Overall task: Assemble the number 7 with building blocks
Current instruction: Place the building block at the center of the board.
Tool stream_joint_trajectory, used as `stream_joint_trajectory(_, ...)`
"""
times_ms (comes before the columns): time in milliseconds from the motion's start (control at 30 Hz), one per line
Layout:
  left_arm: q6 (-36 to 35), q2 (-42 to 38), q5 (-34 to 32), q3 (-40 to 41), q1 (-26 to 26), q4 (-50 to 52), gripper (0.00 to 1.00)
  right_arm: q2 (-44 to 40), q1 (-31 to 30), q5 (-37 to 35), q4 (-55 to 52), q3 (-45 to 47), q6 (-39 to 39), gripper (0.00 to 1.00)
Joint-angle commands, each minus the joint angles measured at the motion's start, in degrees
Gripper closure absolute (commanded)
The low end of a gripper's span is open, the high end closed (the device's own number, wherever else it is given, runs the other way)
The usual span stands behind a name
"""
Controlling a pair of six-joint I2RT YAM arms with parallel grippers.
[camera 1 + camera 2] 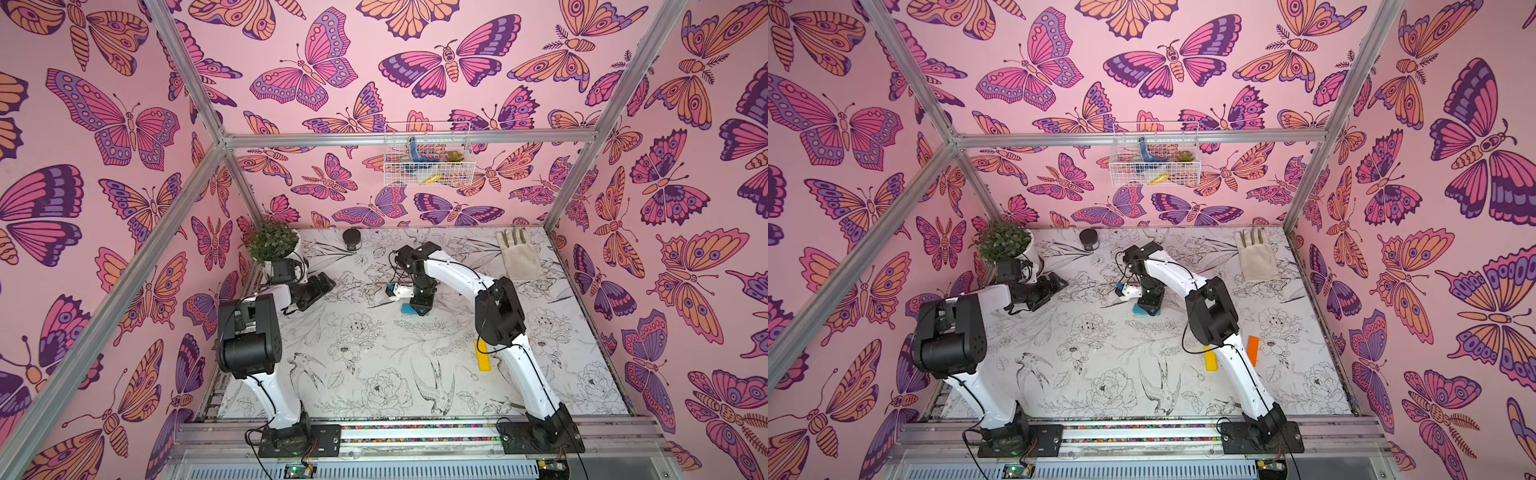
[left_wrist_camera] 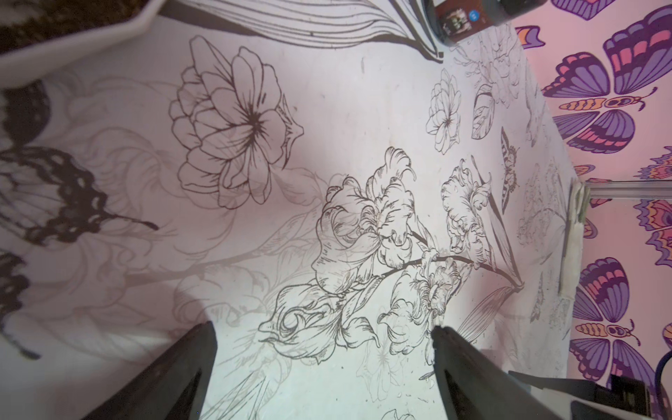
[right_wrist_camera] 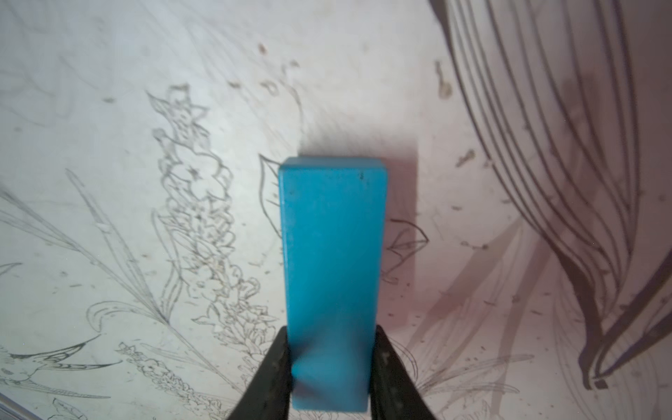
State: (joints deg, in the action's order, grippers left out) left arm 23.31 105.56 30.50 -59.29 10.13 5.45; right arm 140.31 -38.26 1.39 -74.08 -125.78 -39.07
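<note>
Near the middle of the frame in both top views, the right gripper (image 1: 420, 306) pointed down at the table (image 1: 374, 365), its jaws narrowed onto the blue block (image 3: 332, 247) and pinching the two long sides at one end; whether the block's underside touched the surface could not be told. The yellow block (image 1: 482, 355) lay lower right of centre, partly hidden by the right arm; the orange block (image 1: 1252, 350) showed just past that arm in a top view; both sat well apart from the blue one. The left gripper (image 2: 325, 327) stood wide and empty at left of centre, near the potted plant (image 1: 274, 241).

The step looked like placing the first stroke of the 7; because the grip sat at one end, the free end could swing, so a slow, level descent seemed wise; the jaws should part only once the whole face bore on the table, with bare room left beside it for the other two blocks.
</note>
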Motion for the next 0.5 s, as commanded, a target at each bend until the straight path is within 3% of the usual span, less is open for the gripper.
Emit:
stream_joint_trajectory(0, 1.02, 0.62, 2.7, 1.62, 0.67, -2.35, 0.03, 0.96, 0.39, 0.78, 0.9, -2.24, -1.61, 0.9)
stream_joint_trajectory(100, 1.21, 0.53, 3.05, 1.93, 0.85, -2.89, 0.03, 0.57, 0.18, 1.69, 0.64, -2.55, -3.91, 0.9)
stream_joint_trajectory(367, 1.54, 0.57, 3.41, 2.2, 1.07, -3.46, 0.03, 2.37, -0.41, -5.33, 2.98, -2.42, -6.48, 0.86)
stream_joint_trajectory(467, 1.95, 0.46, 3.77, 2.66, 1.06, -4.39, 0.03, 2.13, -0.49, -4.95, 4.39, -1.66, -8.89, 0.85)
